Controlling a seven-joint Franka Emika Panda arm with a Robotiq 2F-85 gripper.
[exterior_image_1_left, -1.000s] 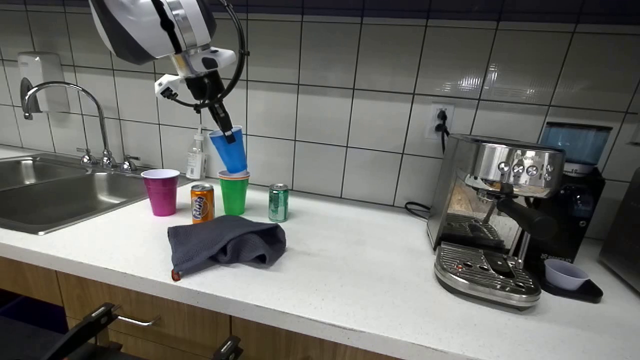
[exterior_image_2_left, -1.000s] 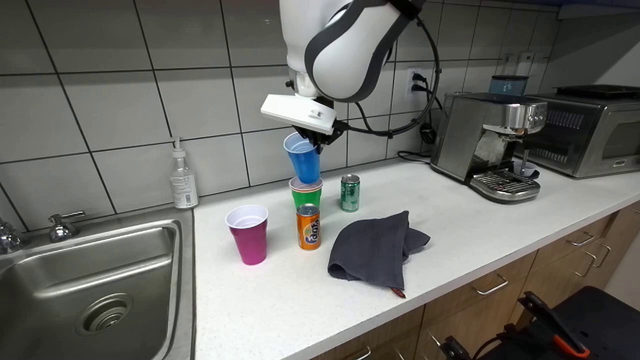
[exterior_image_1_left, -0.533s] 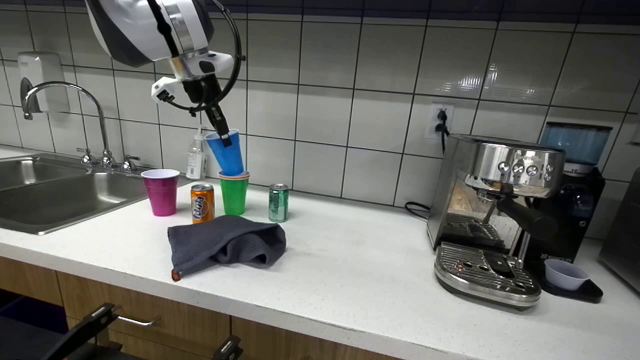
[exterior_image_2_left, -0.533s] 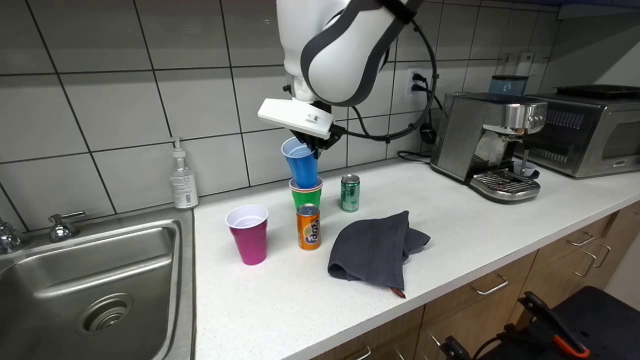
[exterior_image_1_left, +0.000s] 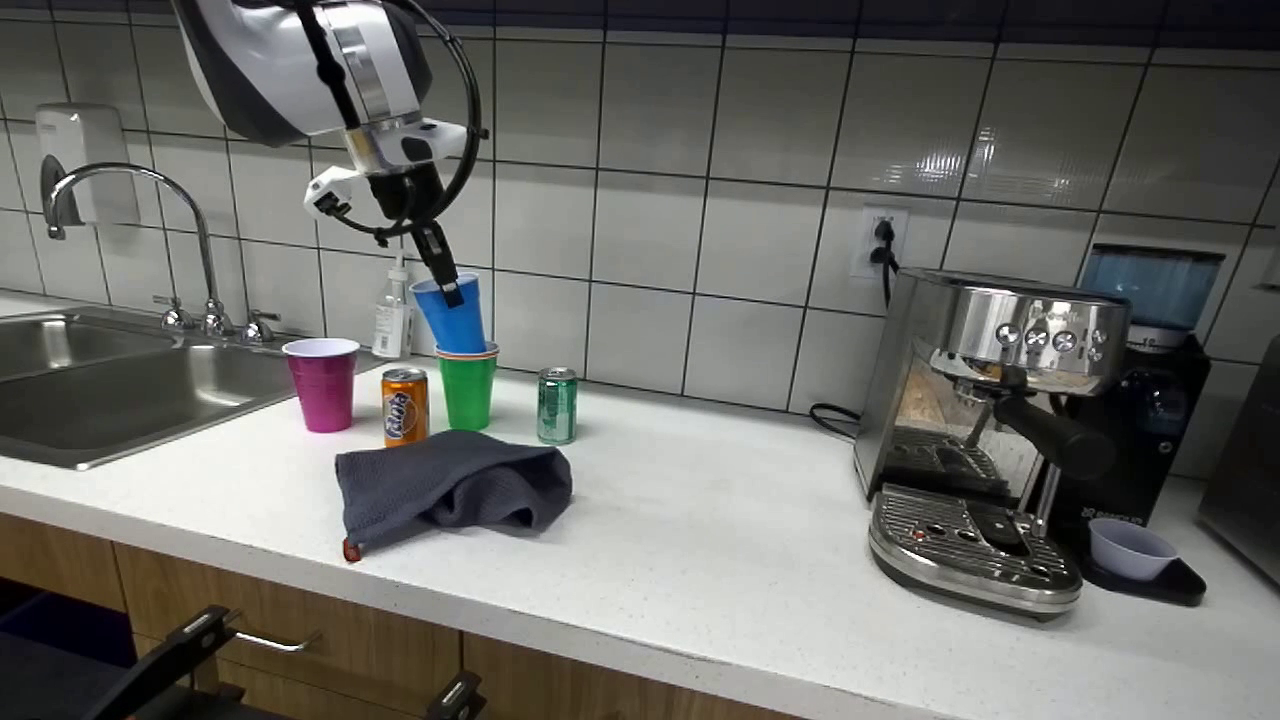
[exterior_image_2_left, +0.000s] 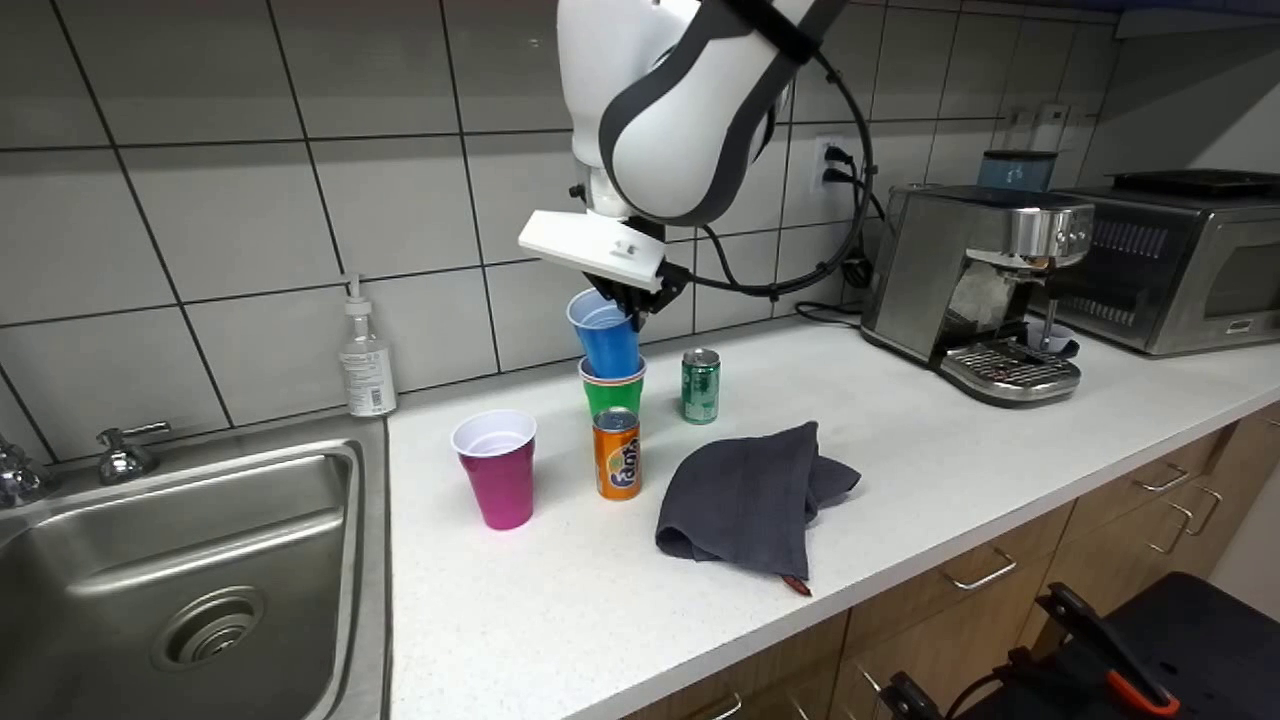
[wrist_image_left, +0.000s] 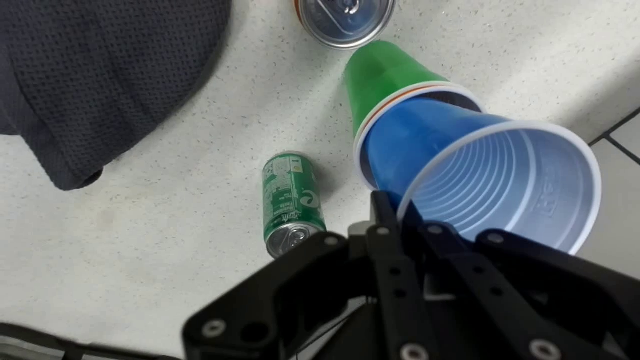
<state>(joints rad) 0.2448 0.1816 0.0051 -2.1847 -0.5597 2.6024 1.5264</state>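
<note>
Blue cup (exterior_image_2_left: 610, 348) has come lower, rim pinched in nearly closed gripper (wrist_image_left: 397, 210), now part-nested, tilted, in green cup (exterior_image_1_left: 467, 392).

Claw (exterior_image_1_left: 453, 295) holds tilted blue cup (exterior_image_1_left: 457, 328), base apparently inside green cup (exterior_image_1_left: 467, 394).

Refl. glare on tiles (exterior_image_1_left: 930, 155)
</note>
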